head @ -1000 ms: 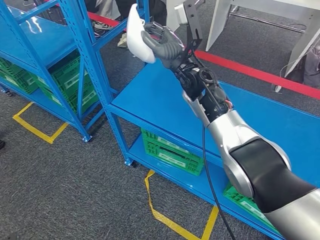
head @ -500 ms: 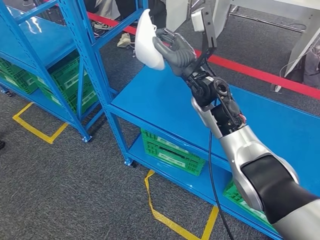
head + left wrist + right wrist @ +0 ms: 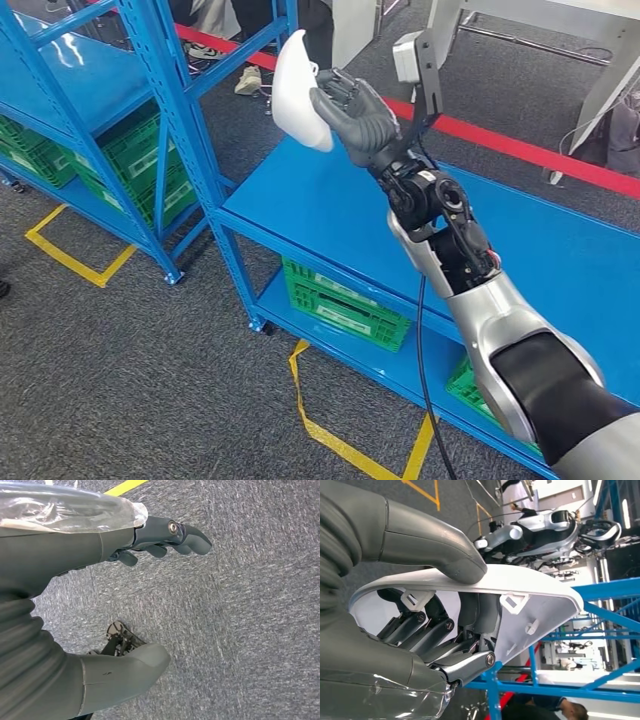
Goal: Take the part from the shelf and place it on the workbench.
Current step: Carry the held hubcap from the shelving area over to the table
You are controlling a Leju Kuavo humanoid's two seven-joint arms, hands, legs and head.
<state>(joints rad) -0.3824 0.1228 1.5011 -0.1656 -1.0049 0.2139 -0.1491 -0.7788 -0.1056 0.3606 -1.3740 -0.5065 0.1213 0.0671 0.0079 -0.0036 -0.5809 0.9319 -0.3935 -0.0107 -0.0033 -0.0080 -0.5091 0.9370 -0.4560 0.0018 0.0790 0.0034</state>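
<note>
Now the right hand (image 3: pixel 355 110), clamped tight on the white part (image 3: pixel 298 92), has carried it a bit further off the blue shelf (image 3: pixel 317 215), while the left hand (image 3: pixel 113 600) hangs open, so the surface comes next.

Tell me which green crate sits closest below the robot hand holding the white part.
The green crate under the nearer shelf's blue deck, beside the yellow floor tape; the other crates lie farther left or right.

Head view looks down; wrist views sit close behind hands.
</note>
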